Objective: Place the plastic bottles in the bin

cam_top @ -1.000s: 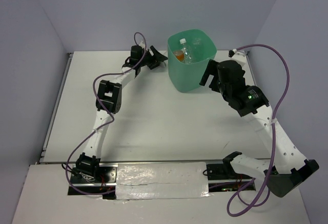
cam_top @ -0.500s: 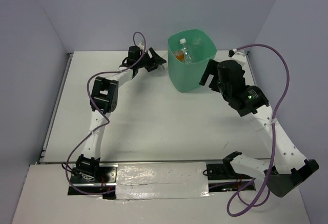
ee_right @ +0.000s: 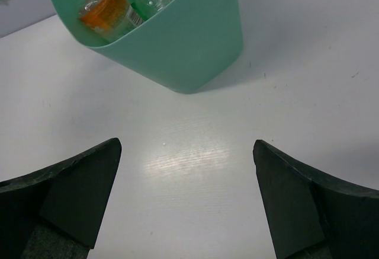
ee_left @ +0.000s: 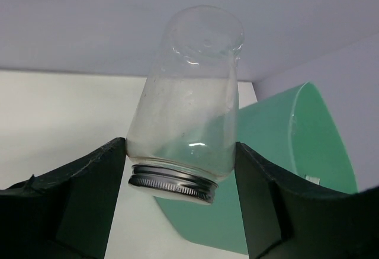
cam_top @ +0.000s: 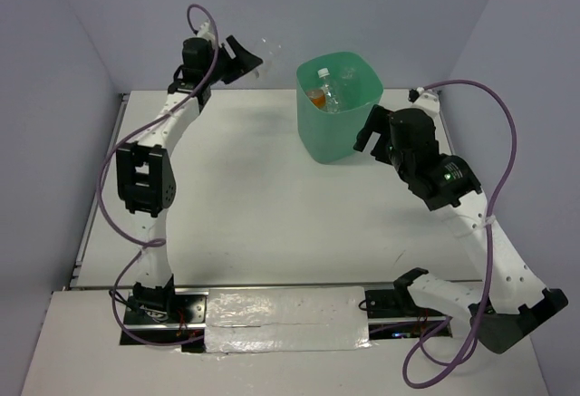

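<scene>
Clamping clear bottle (ee_left: pixel 186 99) in L hand (ee_left: pixel 180 150), R hand (ee_right: pixel 186 152) spread wide nr bin (ee_right: pixel 195 40); orange label (ee_right: pixel 105 9) inside illegible.

1. You look down on a white table (cam_top: pixel 272 215), evenly lit, with soft shadows on its top;
2. pale lavender walls (cam_top: pixel 399 6) close it in on three sides;
3. shiny tape (cam_top: pixel 285 319) covers its near edge.

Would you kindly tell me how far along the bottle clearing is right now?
Done: a white-capped bottle and an orange-ended bottle lie in the bin. In hand: the left gripper grips a clear bottle in the air, left of the bin and not over it. Left: carry it above the rim and release. The right gripper is open and empty beside the bin.
</scene>
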### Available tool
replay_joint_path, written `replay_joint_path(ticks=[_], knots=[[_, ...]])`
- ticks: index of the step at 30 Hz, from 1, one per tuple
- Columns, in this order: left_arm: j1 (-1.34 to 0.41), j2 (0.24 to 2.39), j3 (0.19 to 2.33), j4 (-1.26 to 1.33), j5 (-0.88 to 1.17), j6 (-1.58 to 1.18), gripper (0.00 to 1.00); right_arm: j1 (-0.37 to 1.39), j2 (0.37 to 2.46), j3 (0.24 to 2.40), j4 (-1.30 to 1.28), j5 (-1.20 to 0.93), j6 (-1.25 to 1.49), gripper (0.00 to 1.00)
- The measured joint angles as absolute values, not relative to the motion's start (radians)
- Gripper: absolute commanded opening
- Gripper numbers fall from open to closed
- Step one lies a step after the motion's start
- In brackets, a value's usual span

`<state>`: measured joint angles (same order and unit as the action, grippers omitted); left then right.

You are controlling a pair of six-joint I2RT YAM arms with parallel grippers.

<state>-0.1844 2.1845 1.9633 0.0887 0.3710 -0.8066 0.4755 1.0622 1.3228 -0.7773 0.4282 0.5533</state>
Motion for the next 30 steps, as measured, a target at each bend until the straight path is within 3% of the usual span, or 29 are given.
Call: replay_joint_path(ticks=[8,18,25,27,28,29,30], knots=[[-0.215,2.074,2.101,-0.078,0.262,-0.651,0.14,0.476,1.006,1.322,-0.771,0.421,0.564,1.00],[-0.407,2.108,2.331,-0.189,0.332,-0.574,0.17,0.480,0.955,1.322,-0.782,0.435,0.572,1.00],[-0.450,2.186,2.351,-0.172,0.411,-0.590,0.20,0.480,0.922,1.322,-0.804,0.467,0.577,1.00],[-0.455,2.217,2.351,-0.172,0.420,-0.604,0.32,0.480,0.914,1.322,-0.809,0.476,0.578,1.00],[-0.456,2.231,2.350,-0.175,0.425,-0.607,0.43,0.480,0.911,1.322,-0.810,0.479,0.579,1.00],[-0.458,2.243,2.350,-0.180,0.429,-0.609,0.69,0.480,0.908,1.322,-0.810,0.483,0.579,1.00],[-0.460,2.252,2.350,-0.186,0.434,-0.610,0.82,0.480,0.906,1.322,-0.810,0.485,0.579,1.00]])
